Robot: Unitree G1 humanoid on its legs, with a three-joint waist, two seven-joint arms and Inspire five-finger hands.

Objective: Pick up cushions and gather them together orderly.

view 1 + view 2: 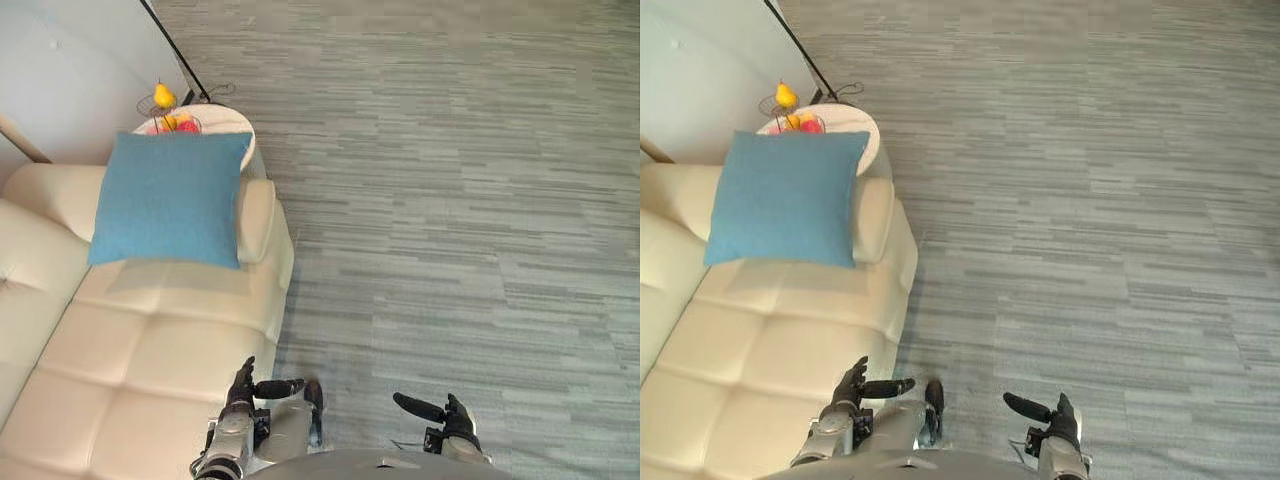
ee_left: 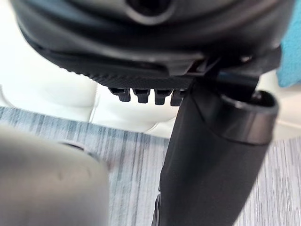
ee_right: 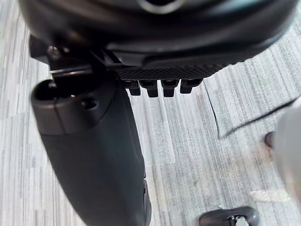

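1 blue cushion on show, propped upright at the far end of the cream sofa, its back leaning on the armrest and its top corner reaching up towards the round white side table; on that table sits a wire fruit basket with a yellow pear perched on top; to the right, open grey carpet. Down at the near edge, the left hand hangs over the sofa's front corner, fingers straight, thumb stuck out sideways, nothing in it; the right hand hovers over the carpet, likewise relaxed and empty; both well apart from the cushion. Here's the danger as I read it: a reach that carries too far could clip the table and send the basket and fruit tumbling; a soft cushion pinched at 1 corner may sag and slip free, dropping off the armrest onto the floor; and leaning in across the seat risks bumping the sofa's edge.
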